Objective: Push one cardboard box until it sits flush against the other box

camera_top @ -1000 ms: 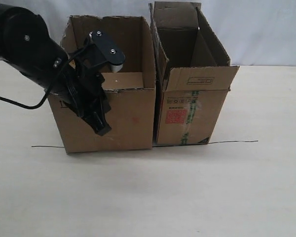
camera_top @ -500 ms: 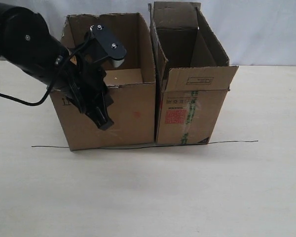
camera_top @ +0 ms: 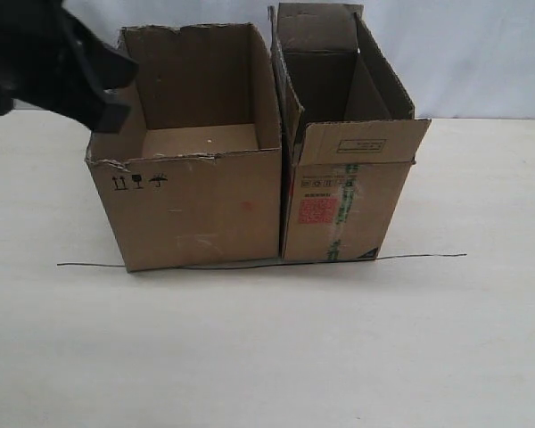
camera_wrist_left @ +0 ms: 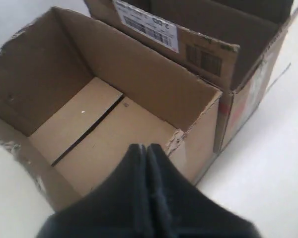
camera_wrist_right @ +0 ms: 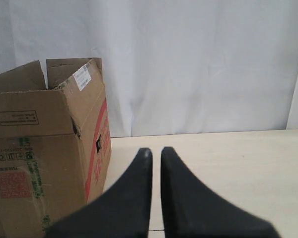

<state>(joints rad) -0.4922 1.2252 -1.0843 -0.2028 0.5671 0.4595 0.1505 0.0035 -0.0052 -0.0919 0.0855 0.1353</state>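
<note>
**A:** Looking from outside, where do the cartons stand?

**B:** The wide box sits on the worktop with its right wall against the tall box. I see no gap along the seam, and both fronts sit along the black line. The left arm is a blur near the wide box's back left corner, and I can't tell if it touches.

**A:** And the left wrist view?

**B:** The left pincer has its tips pressed together, holding nothing, and hovers over the wide box's torn rim.

**A:** The right wrist view?

**B:** The right pincer shows only a thin slit between its tips. It is empty and apart from the tall box.

**A:** What's good practice now?

**B:** I judge the push about done. If a nudge is needed, press low and centred on the left wall, gently, so the wide box slides straight without twisting the tall one.
</note>
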